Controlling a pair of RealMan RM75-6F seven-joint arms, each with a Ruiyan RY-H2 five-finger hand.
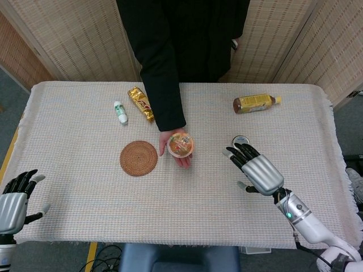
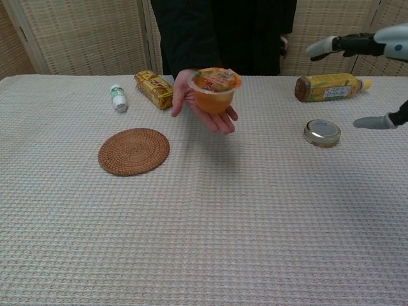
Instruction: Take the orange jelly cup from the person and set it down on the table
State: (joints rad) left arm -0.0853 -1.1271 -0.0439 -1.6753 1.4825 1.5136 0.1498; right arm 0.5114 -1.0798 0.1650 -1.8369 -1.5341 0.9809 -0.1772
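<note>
The orange jelly cup (image 1: 180,144) (image 2: 214,89) rests upright on the person's open palm (image 1: 176,150) (image 2: 207,108), held above the table's middle. My right hand (image 1: 255,169) (image 2: 370,57) is raised over the table to the right of the cup, fingers spread, holding nothing, a clear gap from the cup. My left hand (image 1: 16,198) stays at the table's front left corner, fingers apart and empty; the chest view does not show it.
A round woven coaster (image 1: 138,158) (image 2: 134,150) lies left of the cup. A gold snack bar (image 1: 141,103), a small white bottle (image 1: 119,111), a yellow drink bottle (image 1: 255,103) and a metal lid (image 2: 321,132) lie further back. The lid sits right under my right hand.
</note>
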